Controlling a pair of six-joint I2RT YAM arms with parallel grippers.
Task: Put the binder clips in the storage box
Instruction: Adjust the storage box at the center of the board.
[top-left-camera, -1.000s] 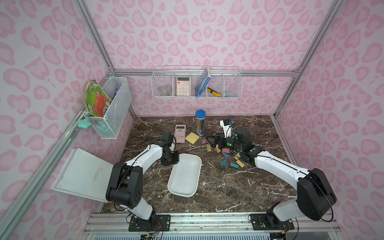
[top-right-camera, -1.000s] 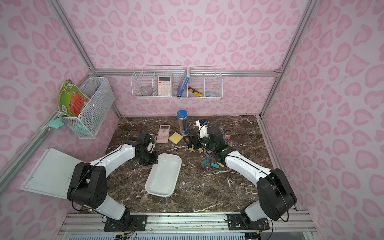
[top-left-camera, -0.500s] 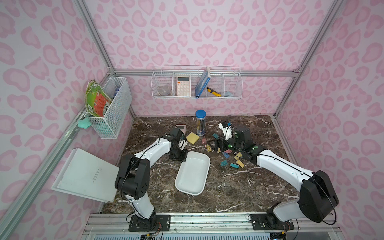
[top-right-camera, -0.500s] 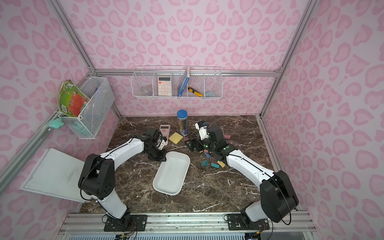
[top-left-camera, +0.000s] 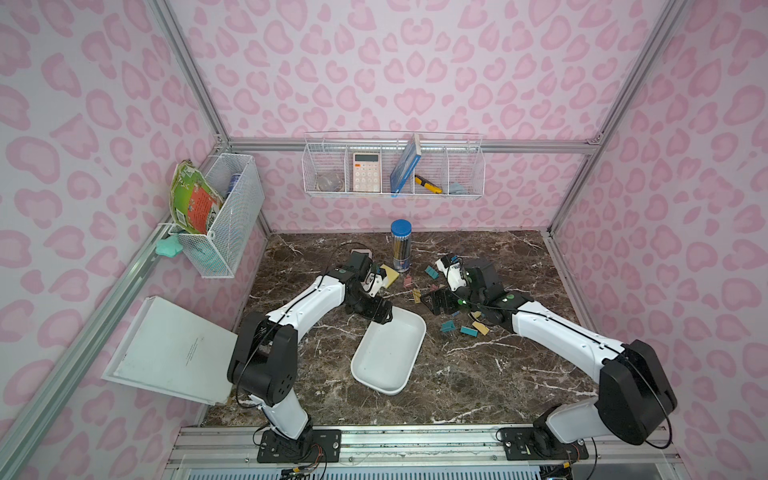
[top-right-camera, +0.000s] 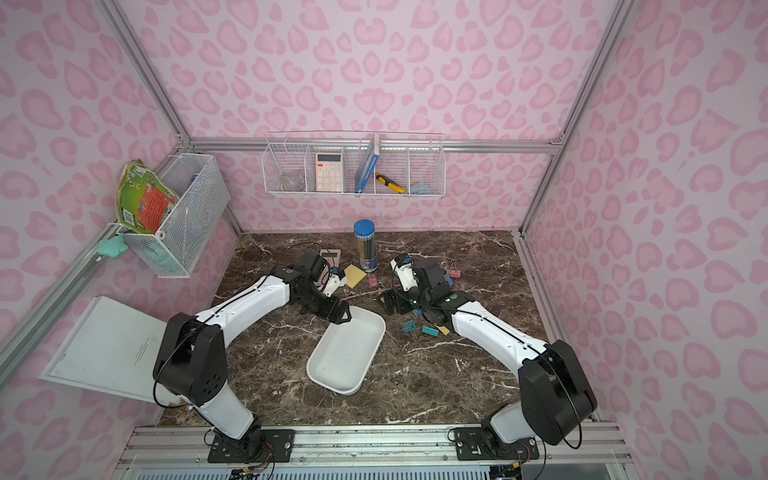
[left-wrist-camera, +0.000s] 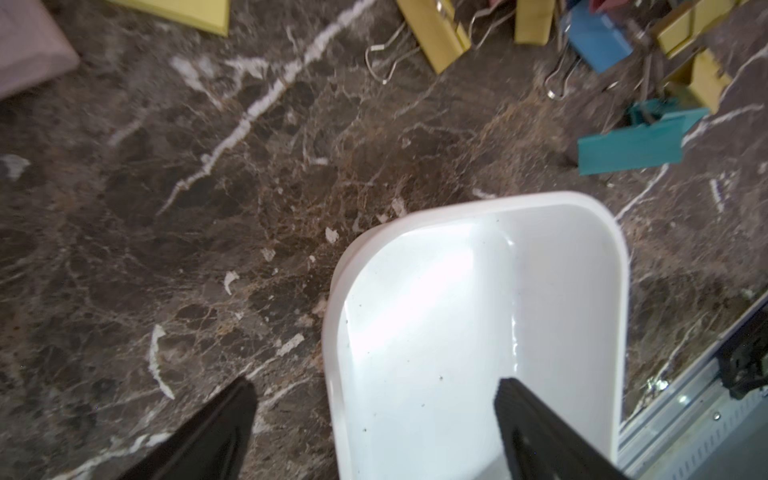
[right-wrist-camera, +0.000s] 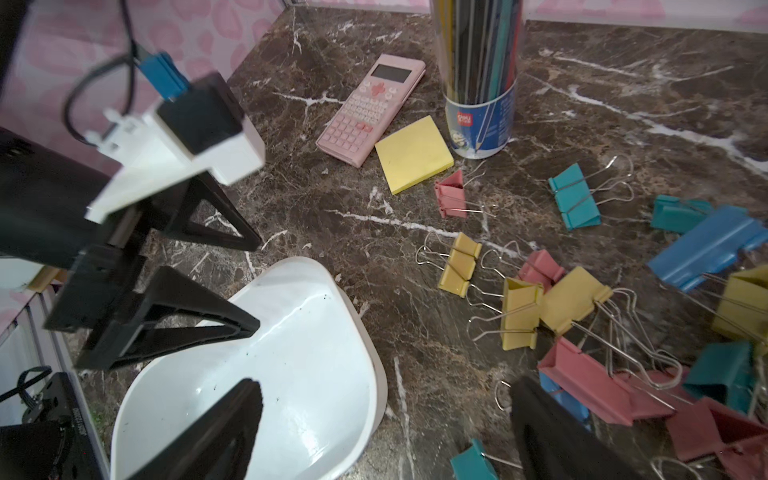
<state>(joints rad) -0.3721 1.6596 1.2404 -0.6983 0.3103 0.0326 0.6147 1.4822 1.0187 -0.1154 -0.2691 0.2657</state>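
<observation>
A: Where's the shallow white plastic storage box (top-left-camera: 388, 353)?
B: On the dark marble bench (top-left-camera: 457, 374); the left hand (left-wrist-camera: 374, 384), released, straddles its rim.
A: The pastel metal binder clips (right-wrist-camera: 523, 307)?
B: Scattered beside it, under the released right hand (right-wrist-camera: 388, 388).

On the desk (top-left-camera: 478, 374) the storage box (top-left-camera: 388, 353) lies centrally; binder clips (top-left-camera: 448, 327) scatter right of it; sticky-note pad (top-left-camera: 391, 275), calculator (right-wrist-camera: 370, 110) and pencil tube (top-left-camera: 401, 247) behind
</observation>
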